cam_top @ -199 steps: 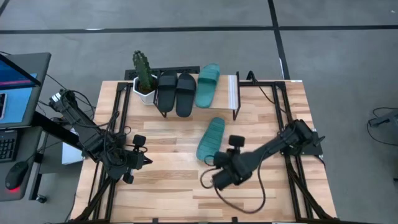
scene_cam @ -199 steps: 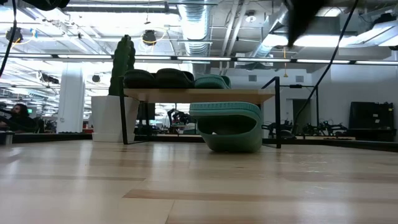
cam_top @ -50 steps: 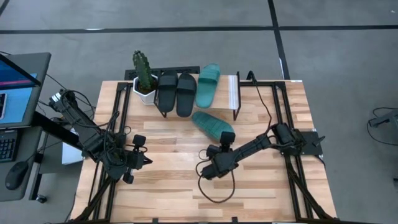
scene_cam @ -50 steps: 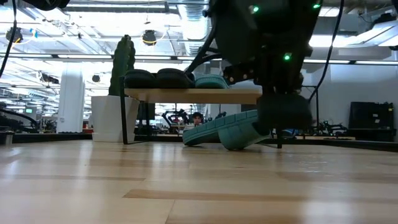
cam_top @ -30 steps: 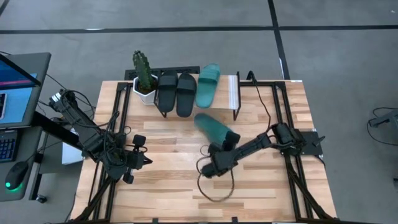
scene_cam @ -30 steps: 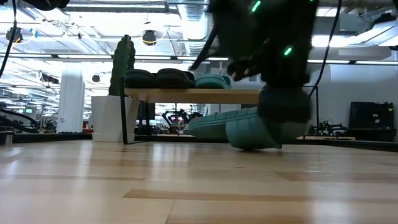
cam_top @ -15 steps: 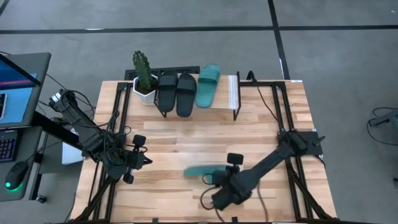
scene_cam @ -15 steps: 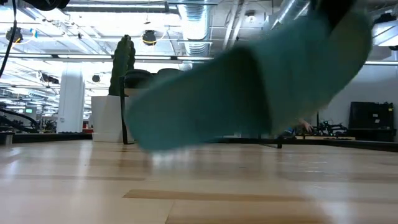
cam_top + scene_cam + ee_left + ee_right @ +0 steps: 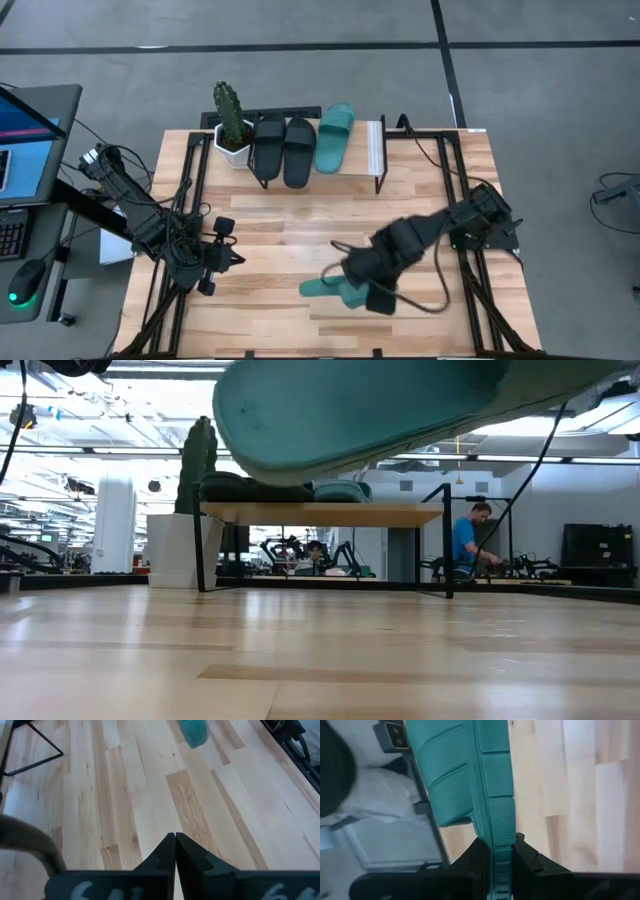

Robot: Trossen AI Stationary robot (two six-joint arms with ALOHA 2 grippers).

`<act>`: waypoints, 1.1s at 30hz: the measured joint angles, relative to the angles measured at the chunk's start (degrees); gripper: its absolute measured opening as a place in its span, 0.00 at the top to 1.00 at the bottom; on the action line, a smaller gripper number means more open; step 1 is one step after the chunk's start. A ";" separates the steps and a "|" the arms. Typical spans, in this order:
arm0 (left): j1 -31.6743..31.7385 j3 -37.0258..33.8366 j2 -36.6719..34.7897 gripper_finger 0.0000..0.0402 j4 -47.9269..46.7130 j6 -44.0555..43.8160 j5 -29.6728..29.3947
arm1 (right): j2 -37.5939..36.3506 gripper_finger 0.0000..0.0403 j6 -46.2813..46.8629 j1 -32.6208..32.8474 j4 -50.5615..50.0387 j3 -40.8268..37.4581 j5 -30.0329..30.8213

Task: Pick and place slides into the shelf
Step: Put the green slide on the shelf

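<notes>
A teal slide (image 9: 322,288) (image 9: 352,293) hangs above the table's near middle, with my right gripper shut on it. In the low view its sole (image 9: 380,405) fills the top, well clear of the wood. The shelf (image 9: 375,150) stands at the far edge. Two black slides (image 9: 283,148) and another teal slide (image 9: 333,137) rest sole-down on its panel. My left gripper (image 9: 236,258) is shut over the table's left side, touching nothing, and the held slide (image 9: 193,731) shows far off in its wrist view. My right gripper pinches the teal slide's side rim (image 9: 502,837) between its two fingers (image 9: 479,856). The fingers come from above, pointing steeply down. The slide runs on past the fingertips toward the table's left, lifted clear and tilted.
A cactus in a white pot (image 9: 232,128) stands at the shelf's left end. Black frame rails (image 9: 465,270) run along both table sides, and a cable (image 9: 420,300) trails from the right arm. A person (image 9: 468,540) is in the room beyond. Bare wood lies in front of the shelf.
My right gripper has risen and gone toward the table's near edge, tipping over until it points steeply down. The teal slide, which lay on the table just in front of the shelf, has come with it, lifted clear and turned about.
</notes>
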 joint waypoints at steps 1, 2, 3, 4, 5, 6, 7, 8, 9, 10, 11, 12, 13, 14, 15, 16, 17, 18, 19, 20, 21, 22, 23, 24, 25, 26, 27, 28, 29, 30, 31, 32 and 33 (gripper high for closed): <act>0.00 0.00 0.00 1.00 0.00 0.00 0.44 | 0.07 0.91 -0.52 -1.16 0.04 0.00 -1.89; 0.00 0.00 0.00 1.00 0.02 0.00 0.83 | 0.12 0.91 -1.31 -2.19 0.05 -0.11 -3.58; -0.02 0.00 0.00 1.00 0.01 -0.03 1.03 | 0.11 0.91 -2.13 -3.20 0.10 -0.54 -4.82; -0.02 0.00 0.00 1.00 0.02 -0.23 1.32 | 0.08 0.91 -2.77 -4.18 0.17 -1.28 -5.94; -0.02 0.00 0.00 1.00 0.04 -0.37 1.52 | 0.10 0.91 -3.41 -5.17 0.17 -2.22 -7.01; 0.00 0.00 0.00 1.00 0.02 -0.37 1.89 | 0.10 0.91 -4.09 -6.10 0.19 -3.59 -8.08; -0.02 0.00 0.00 1.00 0.02 -0.39 2.15 | 0.10 0.91 -4.90 -6.92 0.16 -5.19 -9.10; 0.00 0.00 0.00 1.00 0.04 -0.44 2.30 | 0.16 0.91 -5.87 -7.66 0.01 -6.64 -9.85; 0.00 0.00 0.00 1.00 0.02 -0.60 2.32 | 0.17 0.91 -6.94 -8.38 0.02 -8.21 -10.46; -0.01 0.00 0.00 1.00 0.04 -0.65 2.32 | 0.17 0.91 -7.88 -9.04 0.05 -9.76 -11.03; -0.02 0.02 0.00 1.00 0.02 -0.66 2.32 | 0.17 0.91 -8.67 -9.61 0.06 -11.20 -11.71; -0.01 0.02 0.00 1.00 0.01 -0.66 2.32 | 0.17 0.91 -9.41 -10.19 0.07 -12.62 -12.47; 0.00 0.02 0.00 1.00 0.02 -0.66 2.32 | 0.17 0.91 -10.00 -10.72 0.08 -13.99 -13.12; 0.00 0.02 0.00 1.00 0.04 -0.66 2.32 | 0.13 0.91 -10.32 -11.26 0.23 -15.27 -13.61; 0.00 0.02 0.00 1.00 0.02 -0.66 2.32 | 0.03 0.91 -10.37 -11.70 0.39 -16.49 -13.75; 0.00 0.02 0.00 1.00 0.00 -0.66 2.32 | -0.07 0.91 -10.37 -12.17 0.40 -17.72 -13.67; -0.02 0.02 0.00 1.00 0.04 -0.66 2.32 | -0.07 0.91 -10.33 -12.61 0.22 -18.72 -13.37; 0.00 0.02 0.00 1.00 0.02 -0.66 2.32 | -0.05 0.89 -10.00 -12.93 -0.08 -19.56 -12.55; -0.01 0.02 0.00 1.00 0.00 -0.66 2.32 | -0.05 0.86 -9.38 -13.22 -0.30 -20.25 -11.34; -0.02 0.02 0.00 1.00 0.04 -0.66 2.31 | -0.01 0.83 -8.77 -13.41 -0.37 -20.83 -10.09; 0.00 0.02 0.00 1.00 0.03 -0.66 2.30 | 0.05 0.79 -8.15 -13.59 -0.29 -21.28 -8.69; -0.01 0.02 0.00 1.00 0.02 -0.66 2.30 | 0.10 0.75 -7.30 -13.71 -0.02 -21.71 -7.32; 0.00 0.02 0.00 1.00 0.04 -0.66 2.30 | 0.18 0.71 -6.62 -13.84 0.39 -22.05 -6.12; 0.00 0.02 0.00 1.00 0.04 -0.66 2.30 | 0.19 0.68 -5.97 -13.85 0.47 -22.32 -5.28; -0.01 0.02 0.00 1.00 0.02 -0.66 2.30 | 0.19 0.65 -5.41 -13.85 0.29 -22.50 -4.33; 0.00 0.02 0.00 1.00 0.04 -0.66 2.30 | 0.19 0.62 -4.93 -13.82 0.24 -22.54 -3.16; 0.00 0.02 0.00 1.00 0.04 -0.66 2.30 | 0.19 0.59 -4.22 -13.72 0.27 -22.56 -2.23; 0.00 0.02 0.00 1.00 0.02 -0.66 2.30 | 0.19 0.56 -3.91 -13.54 0.37 -22.56 -1.21; -0.02 0.02 0.00 1.00 0.04 -0.66 2.30 | 0.17 0.54 -3.90 -13.41 0.61 -22.56 -0.56; 0.00 0.02 0.00 1.00 0.04 -0.66 2.30 | 0.17 0.51 -3.90 -13.07 0.91 -22.56 0.08; -0.01 0.02 0.00 1.00 0.02 -0.66 2.30 | 0.17 0.50 -3.91 -12.82 1.10 -22.56 1.18; 0.00 0.02 0.00 1.00 0.03 -0.68 2.30 | 0.17 0.48 -3.91 -12.59 1.10 -22.56 2.51; 0.00 0.02 0.00 1.00 0.04 -0.66 2.29 | 0.17 0.47 -3.90 -12.27 1.01 -22.56 4.05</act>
